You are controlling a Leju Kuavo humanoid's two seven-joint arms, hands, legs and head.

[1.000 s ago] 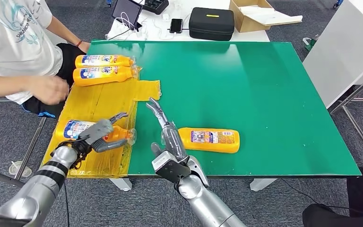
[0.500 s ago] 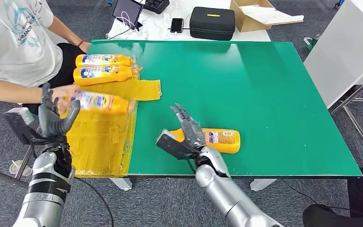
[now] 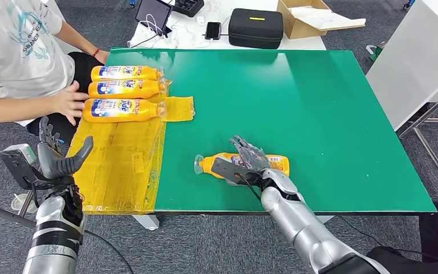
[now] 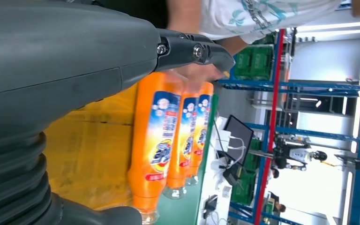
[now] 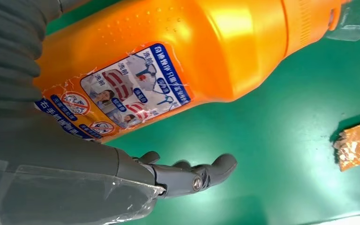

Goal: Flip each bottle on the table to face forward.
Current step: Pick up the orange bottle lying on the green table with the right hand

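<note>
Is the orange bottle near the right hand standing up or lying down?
Lying down. The orange bottle rests on its side on the green table, under the right hand.

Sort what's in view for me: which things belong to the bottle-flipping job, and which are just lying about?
Job:
- lone bottle on the green table, back label up, under the right hand
- three bottles lined up on the yellow sheet
- left hand, holding nothing

Lying about:
- black case
- cardboard box
- tablet
- phone
</note>
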